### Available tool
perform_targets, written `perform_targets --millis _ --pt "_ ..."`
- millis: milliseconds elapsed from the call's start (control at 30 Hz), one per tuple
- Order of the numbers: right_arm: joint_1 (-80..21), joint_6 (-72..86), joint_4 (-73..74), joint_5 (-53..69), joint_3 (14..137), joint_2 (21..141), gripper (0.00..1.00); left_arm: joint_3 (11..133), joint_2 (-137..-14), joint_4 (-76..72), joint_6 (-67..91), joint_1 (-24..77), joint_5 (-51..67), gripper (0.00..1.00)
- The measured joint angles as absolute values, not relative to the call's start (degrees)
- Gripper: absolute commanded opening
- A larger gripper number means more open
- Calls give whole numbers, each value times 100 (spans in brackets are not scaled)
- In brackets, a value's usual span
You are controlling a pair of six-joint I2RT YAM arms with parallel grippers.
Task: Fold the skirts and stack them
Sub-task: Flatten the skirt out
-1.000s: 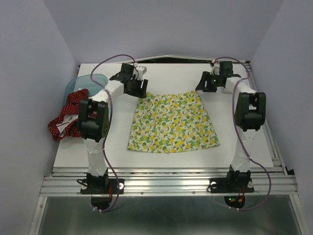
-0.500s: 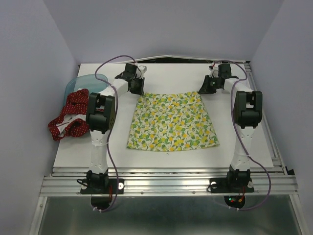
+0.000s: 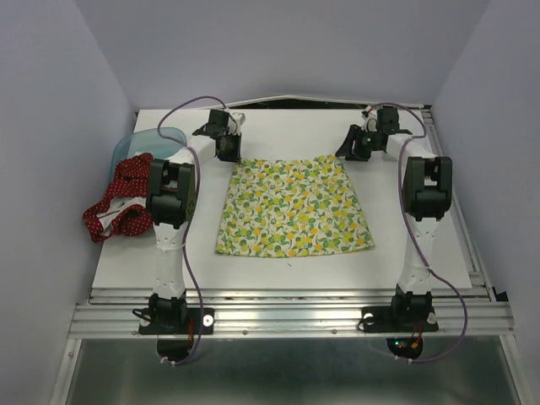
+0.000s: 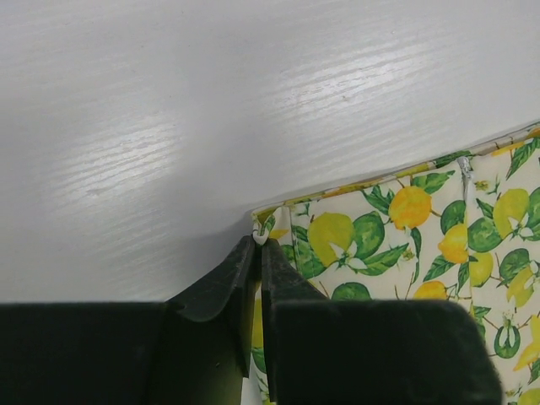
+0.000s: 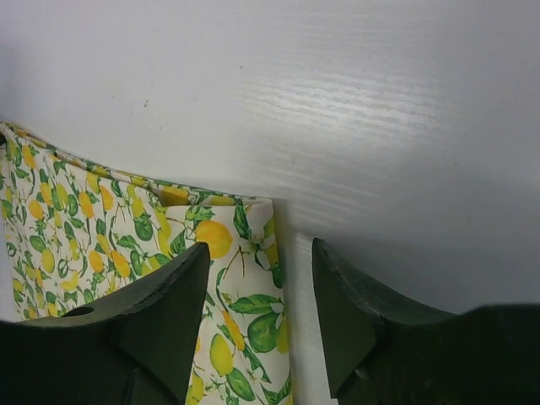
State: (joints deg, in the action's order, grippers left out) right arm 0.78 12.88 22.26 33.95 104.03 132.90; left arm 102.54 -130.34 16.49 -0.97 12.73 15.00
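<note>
The cream lemon-print skirt [image 3: 291,207] lies spread flat mid-table, its waist toward the far side. My left gripper [image 3: 228,152] is at the skirt's far left corner; in the left wrist view the left gripper [image 4: 259,243] is shut on that corner of the skirt [image 4: 396,245]. My right gripper [image 3: 350,152] is at the far right corner. In the right wrist view the right gripper [image 5: 260,253] stands open, its fingers either side of the edge of the folded skirt corner [image 5: 245,278]. The red dotted skirt [image 3: 122,198] lies crumpled at the table's left edge.
A translucent blue bin [image 3: 143,142] sits at the far left, behind the red skirt. The white table [image 3: 278,274] ends at a metal rail by the arm bases. Purple walls close in the sides and back.
My left gripper came down onto the far left corner and shut on it. My right gripper stayed open. The lemon skirt has slid slightly toward the far left.
</note>
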Motion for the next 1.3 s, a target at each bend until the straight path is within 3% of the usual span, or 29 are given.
perform_targets --millis 67,167,200,233,267,300,467,567,600,633,700,733,800,867,900,1100,1300 --pt "78 1315 2233 3457 10567 13406 54 10269 -13037 1662 -110 1273 1500 16" --pt "78 1319 2187 3573 10798 13633 32 10412 -13113 1743 -150 1273 1498 16" --pt "78 1328 2154 3612 10820 13699 17 10508 -13163 1785 -172 1275 1496 16" --pt "78 1291 2154 3651 10820 13727 8 10610 -13231 1798 -198 1275 1494 16" --pt "78 1323 2163 3645 10818 13743 1 10728 -13312 1796 -217 1275 1492 16" --pt "78 1271 2150 3642 10759 13745 1 10868 -13402 1852 -259 1275 1481 16" --pt "145 1031 1916 3638 10092 13445 1 11933 -14009 2137 -517 1278 1409 16" --pt "183 814 1900 3507 9045 12720 1 12685 -14446 2252 -709 1286 1396 20" --pt "187 775 1959 3489 8796 12519 1 12807 -14536 2283 -755 1302 1409 24" --pt "191 703 1876 3461 8315 12189 1 13096 -14691 2333 -847 1339 1406 37" --pt "185 593 2053 3385 7671 11636 1 13596 -14993 2434 -1046 1424 1319 52" --pt "209 510 2152 3376 7286 11275 5 13843 -15133 2386 -1164 1500 1280 67" --pt "231 305 2539 3461 6941 10866 20 13858 -15176 2322 -1406 1590 1243 79" --pt "259 60 3039 3592 6858 10628 55 13638 -15100 2134 -1667 1723 1146 85" --pt "261 -45 3190 3634 6860 10593 63 13504 -15036 2012 -1806 1809 1039 85" --pt "252 -242 3815 3406 7083 10331 62 12818 -14350 2012 -2047 2414 698 85" --pt "252 -344 3677 3262 8252 10357 50 10932 -12287 1721 -1584 2397 587 83"
